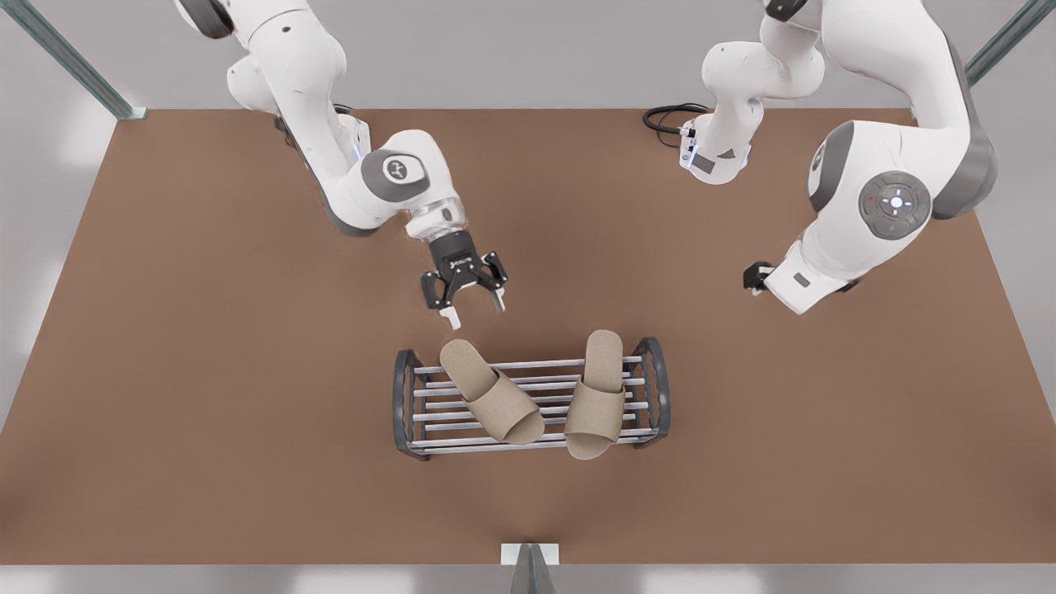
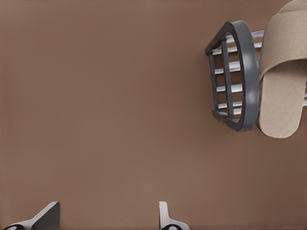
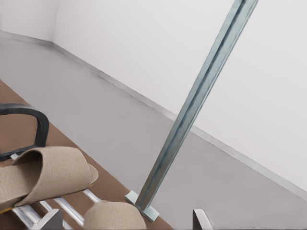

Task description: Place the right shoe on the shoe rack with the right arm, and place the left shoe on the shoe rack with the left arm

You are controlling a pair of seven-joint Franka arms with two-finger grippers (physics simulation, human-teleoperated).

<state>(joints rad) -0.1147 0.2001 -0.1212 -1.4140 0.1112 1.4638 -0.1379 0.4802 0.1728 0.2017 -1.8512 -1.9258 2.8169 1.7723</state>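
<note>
The shoe rack [image 1: 403, 404], silver bars between dark arched ends, stands at the table's middle front. Two beige slippers lie on it. One [image 1: 491, 392] rests diagonally at the front view's left. The other [image 1: 598, 396] lies across the bars with one end overhanging the near side. My left gripper [image 1: 466, 301] hangs open at the front view's right, over the bare table. Its wrist view has the fingers [image 2: 48, 215] apart, with a rack end [image 2: 240, 76] and a slipper [image 2: 283, 81] beyond. My right gripper [image 1: 752, 279] is just behind the rack, open, facing the slippers [image 3: 43, 175].
A black cable [image 1: 668, 120] coils at the table's back edge. Metal posts stand at the back corners [image 1: 74, 62] [image 1: 1002, 37] and at the middle of the near edge [image 1: 528, 561], the last also in the right wrist view as a slanted post [image 3: 192, 110].
</note>
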